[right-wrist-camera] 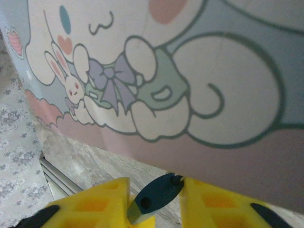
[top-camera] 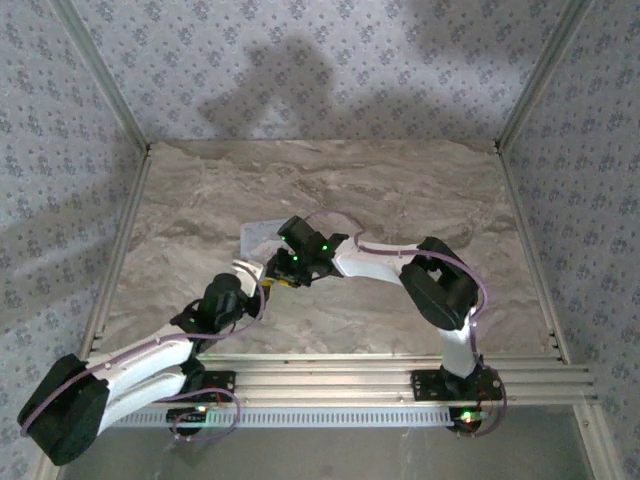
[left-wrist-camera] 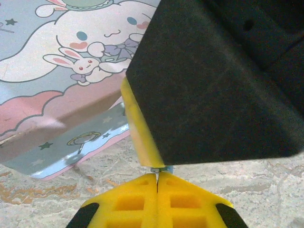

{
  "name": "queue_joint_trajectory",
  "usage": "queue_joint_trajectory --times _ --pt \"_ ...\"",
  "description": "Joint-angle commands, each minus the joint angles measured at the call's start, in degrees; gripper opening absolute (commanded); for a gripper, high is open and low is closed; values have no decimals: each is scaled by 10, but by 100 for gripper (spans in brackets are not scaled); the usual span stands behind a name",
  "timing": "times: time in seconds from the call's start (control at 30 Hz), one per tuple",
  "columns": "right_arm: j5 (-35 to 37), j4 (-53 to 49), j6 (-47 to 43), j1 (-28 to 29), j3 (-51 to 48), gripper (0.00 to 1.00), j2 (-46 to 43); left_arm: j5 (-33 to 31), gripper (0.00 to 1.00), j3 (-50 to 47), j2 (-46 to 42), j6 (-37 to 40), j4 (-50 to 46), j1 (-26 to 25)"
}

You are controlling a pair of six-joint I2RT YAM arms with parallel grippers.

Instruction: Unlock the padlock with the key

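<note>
Padlock sits pinched in the right gripper, whose yellow fingers are partly closed on it, close by the cartoon tin. The step in hand looks like steadying it for the key. Left gripper jaws are pressed together on a tiny silvery bit, probably that key, right at the right gripper's finger; the next move calls for fine alignment of its tip with the keyhole, above the marble table.

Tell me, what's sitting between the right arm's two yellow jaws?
The small dark teal padlock fills that gap, seen in the right wrist view.
</note>
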Motion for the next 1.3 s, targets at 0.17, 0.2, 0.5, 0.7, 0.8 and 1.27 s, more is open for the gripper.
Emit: queue_joint_trajectory --times 0.17,0.2,0.5,0.7,0.8,1.27 --pt "-4 -33 -10 5 11 0 2 -12 0 21 0 14 20 -6" --pt "-4 -32 -9 4 9 0 3 -9 0 21 1 13 22 -6" --pt "-8 7 4 -13 -32 0 -20 18 19 31 6 -5 26 -7" --pt "-4 5 -13 -63 -108 0 -75 24 46 27 -37 -56 -2 5" --pt "-3 -3 -28 -94 -138 0 -101 32 47 33 -56 -80 -33 18" --pt "-4 -54 -97 -177 -164 0 -173 58 48 78 -10 -113 -78 31"
